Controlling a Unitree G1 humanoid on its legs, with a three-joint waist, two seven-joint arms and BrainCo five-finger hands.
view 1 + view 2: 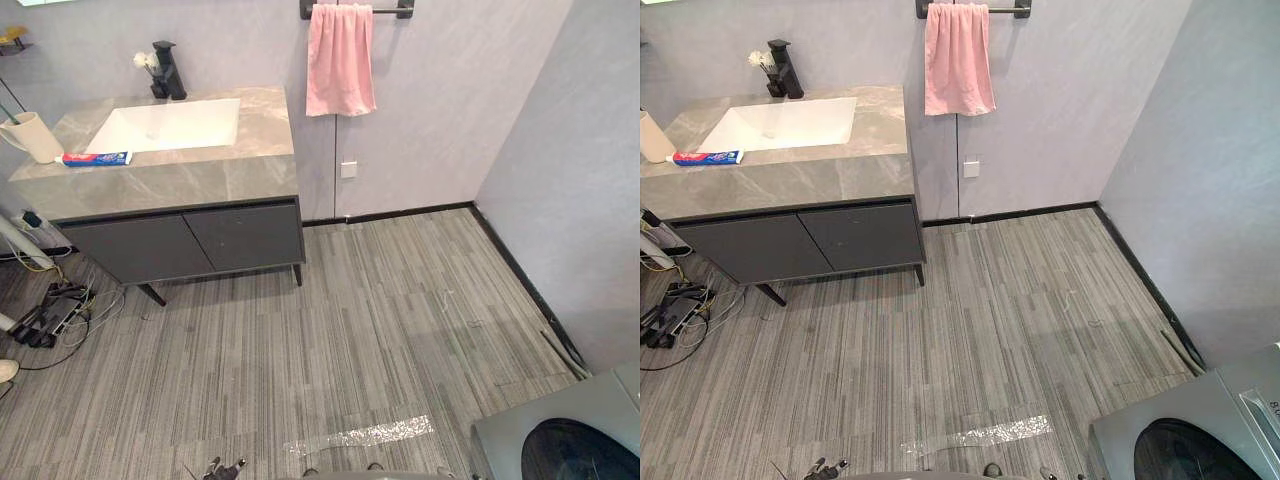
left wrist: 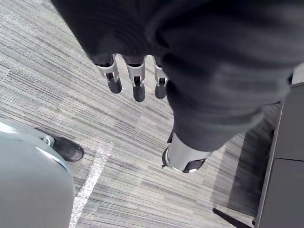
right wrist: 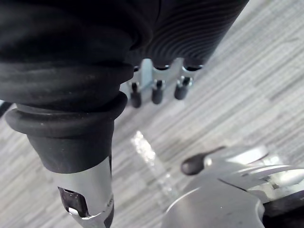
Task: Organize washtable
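washtable sits well off to the robot's left against the wall: grey stone tabletop (image 1: 200, 178) over a dark cabinet (image 1: 190, 240), with a white sink (image 1: 170, 125) set into it. black faucet (image 1: 168, 70) stands at the back of the sink with a small white flower (image 1: 146, 62) just beside it. white cup (image 1: 32, 136) stands upright at the far left edge of the tabletop. toothpaste tube (image 1: 95, 158) lies flat just beside the cup, on the stone in front of the sink's left corner. pink towel (image 1: 340, 60) hangs from a black bar (image 1: 390, 10) on the wall, right of the tabletop. grey washing machine (image 1: 570, 435) in the near right corner, shiny tape strip (image 1: 365, 435) on the striped floor (image 1: 350, 330), tangle of cables (image 1: 50, 310) on the floor by the cabinet's left end. left hand (image 2: 138, 84) hangs over the floor, fingers (image 2: 113, 80) straight and empty. right hand (image 3: 157, 91) same - fingers (image 3: 182, 88) loose, nothing in them - both well apart from the tabletop.
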